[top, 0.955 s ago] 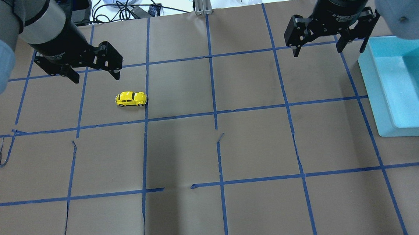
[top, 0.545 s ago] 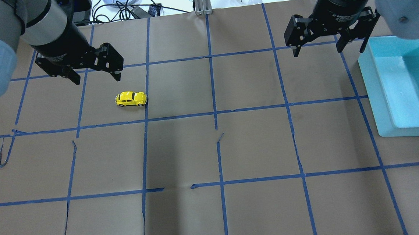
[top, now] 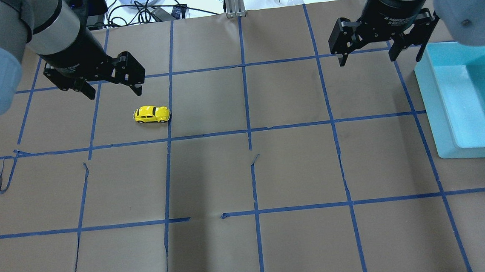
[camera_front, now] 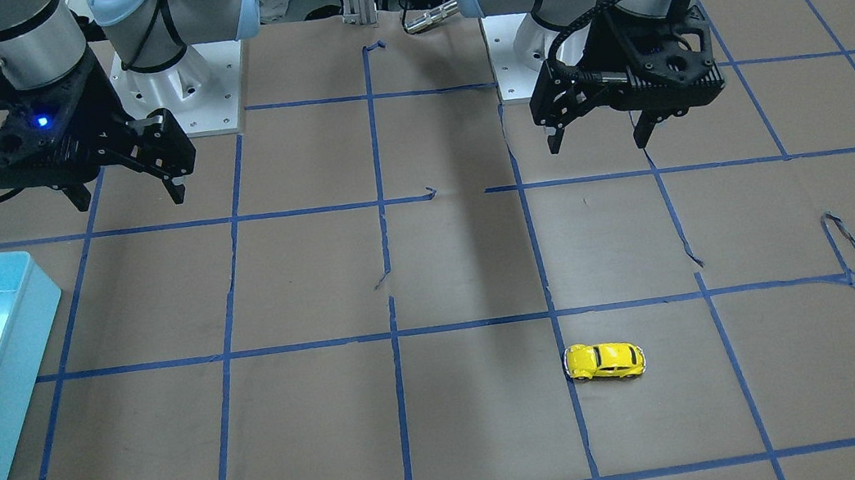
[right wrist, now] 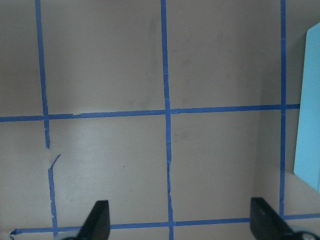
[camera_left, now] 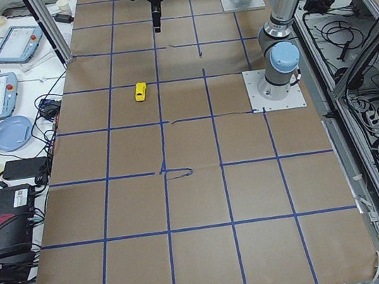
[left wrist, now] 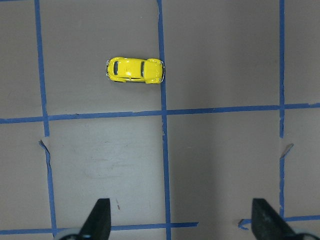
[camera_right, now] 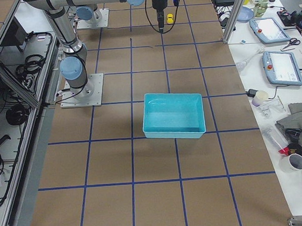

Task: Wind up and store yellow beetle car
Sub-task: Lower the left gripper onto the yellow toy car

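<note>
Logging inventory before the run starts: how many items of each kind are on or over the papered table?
Glossy yellow beetle-shaped toy car: 1
Turquoise rectangular plastic bin: 1
Black two-finger end effectors: 2 (left end effector, right end effector)
Total: 4

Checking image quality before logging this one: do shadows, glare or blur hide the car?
Overhead: a shadow band runs down the middle of the table, clear of the car, which is sharp. Front-facing: same band; bright reflection inside the bin. Left wrist: car crisp, left gripper slightly soft at the bottom edge.
</note>
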